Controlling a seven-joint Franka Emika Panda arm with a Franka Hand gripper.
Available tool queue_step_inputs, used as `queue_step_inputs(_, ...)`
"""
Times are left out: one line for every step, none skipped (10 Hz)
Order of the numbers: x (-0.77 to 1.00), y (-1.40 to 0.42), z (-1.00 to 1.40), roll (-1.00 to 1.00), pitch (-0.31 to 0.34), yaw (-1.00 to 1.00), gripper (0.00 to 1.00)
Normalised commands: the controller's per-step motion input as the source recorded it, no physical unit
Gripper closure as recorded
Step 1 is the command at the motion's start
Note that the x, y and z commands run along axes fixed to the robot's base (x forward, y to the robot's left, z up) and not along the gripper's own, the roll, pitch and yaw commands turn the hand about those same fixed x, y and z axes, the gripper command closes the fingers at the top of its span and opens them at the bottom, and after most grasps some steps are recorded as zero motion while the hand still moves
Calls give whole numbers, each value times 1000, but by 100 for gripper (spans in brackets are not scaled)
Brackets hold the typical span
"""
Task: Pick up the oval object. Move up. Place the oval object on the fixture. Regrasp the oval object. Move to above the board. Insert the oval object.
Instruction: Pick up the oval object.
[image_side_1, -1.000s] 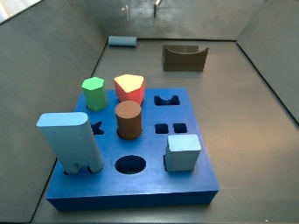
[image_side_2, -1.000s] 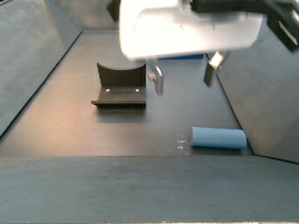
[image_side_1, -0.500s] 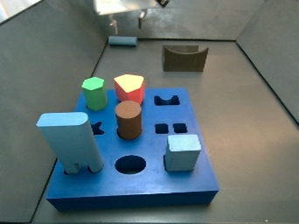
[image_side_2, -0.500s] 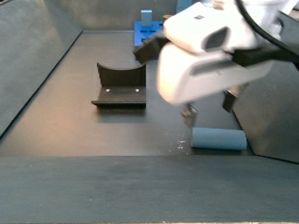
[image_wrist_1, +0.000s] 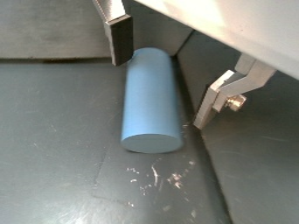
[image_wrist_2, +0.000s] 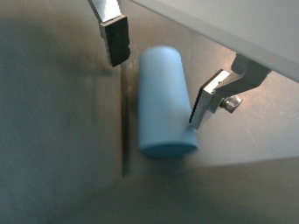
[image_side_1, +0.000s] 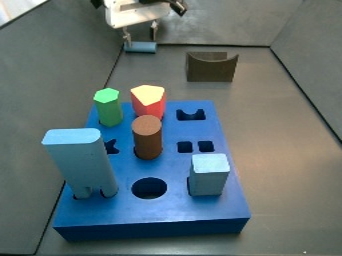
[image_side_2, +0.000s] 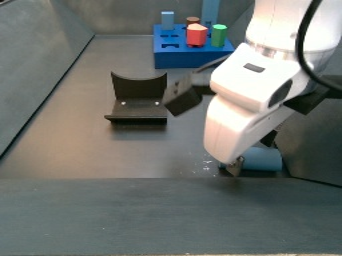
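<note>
The oval object (image_wrist_1: 152, 101) is a slim light-blue peg lying flat on the dark floor close to a wall, and it also fills the other wrist view (image_wrist_2: 163, 101). My gripper (image_wrist_1: 162, 87) is open and low over it, with one finger on each side and a gap to both. In a side view the gripper (image_side_1: 138, 36) hangs just above the peg (image_side_1: 140, 46) at the far wall. From the opposite side the arm hides only part of the peg (image_side_2: 269, 161). The fixture (image_side_1: 211, 66) stands empty. The board (image_side_1: 160, 216) is near the front.
On the board stand a green peg (image_side_1: 107, 108), a red and yellow peg (image_side_1: 148, 101), a brown cylinder (image_side_1: 146, 138), a bulky light-blue block (image_side_1: 78, 160) and a grey-blue cube (image_side_1: 209, 174). A round hole (image_side_1: 150, 187) is open. Grey walls enclose the floor.
The gripper has travelled across to the peg by the wall and come down, so its open fingers now stand on either side of it. The peg has not moved.
</note>
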Motion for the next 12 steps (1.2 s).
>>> queue_step_inputs(-294, -174, -369, -84, 0, 291, 0)
queue_step_inputs(-314, -160, -280, -47, -17, 234, 0)
queue_step_inputs(-263, -23, -260, -23, -41, 217, 0)
queue_step_inputs(-186, -100, -320, -30, -74, 214, 0)
queue_step_inputs(0, -200, -346, -67, -90, 111, 0)
queue_step_inputs(217, -249, -437, -23, -63, 0, 0)
queue_step_inputs(514, -143, -494, -11, 0, -246, 0)
queue_step_inputs(243, 0, -449, -99, -90, -231, 0)
queue_step_inputs(0, 0, -206, -114, -187, -234, 0)
queue_step_inputs(-106, 0, -180, -94, -214, 0, 0)
queue_step_inputs(0, 0, 0, 0, 6, 0, 0)
queue_step_inputs(0, 0, 0, 0, 0, 0, 100)
